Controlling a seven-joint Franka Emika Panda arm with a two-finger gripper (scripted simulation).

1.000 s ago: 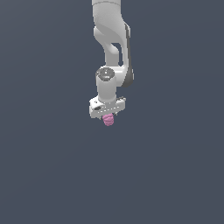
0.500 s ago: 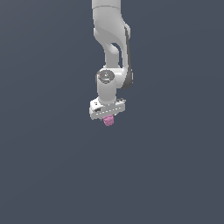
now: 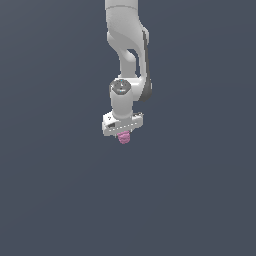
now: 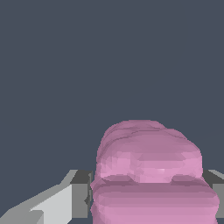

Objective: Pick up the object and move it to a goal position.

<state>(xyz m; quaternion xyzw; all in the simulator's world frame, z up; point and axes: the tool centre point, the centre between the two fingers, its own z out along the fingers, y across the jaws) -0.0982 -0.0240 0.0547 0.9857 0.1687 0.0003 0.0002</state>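
Claw [image 3: 123,134] at end of white arm [image 3: 127,45], pointing straight down in exterior view, roughly mid-frame, a little toward the exterior view's left of centre

Pink object [image 3: 124,138] lodged directly under claw, between the fingers, only lower part showing below white claw body. Lumpy, ridged, roughly oval, much smaller than claw

Wrist view: object [image 4: 148,170] fills space between the fingers, pressed against grey pad [image 4: 81,192] on one side, second grey pad [image 4: 214,183] just visible at the other side. Claw [image 4: 148,197] closed onto object, narrow gap taken up wholly by pink mass. Ridges run crosswise over object's surface, upper lobes bulging beyond finger line

Background: flat dark grey-blue everywhere in both views. No worktop edges or corners distinguishable, so placement against them cannot be told. Cannot tell whether object touches any surface beneath or hangs clear; no shadow or contact line visible below it

Arm: upper link enters from top of exterior view, bends at a dark-trimmed joint [image 3: 145,75], then drops to round wrist flange [image 3: 120,87] above claw. Claw body slightly skewed, one end lower toward the exterior view's left
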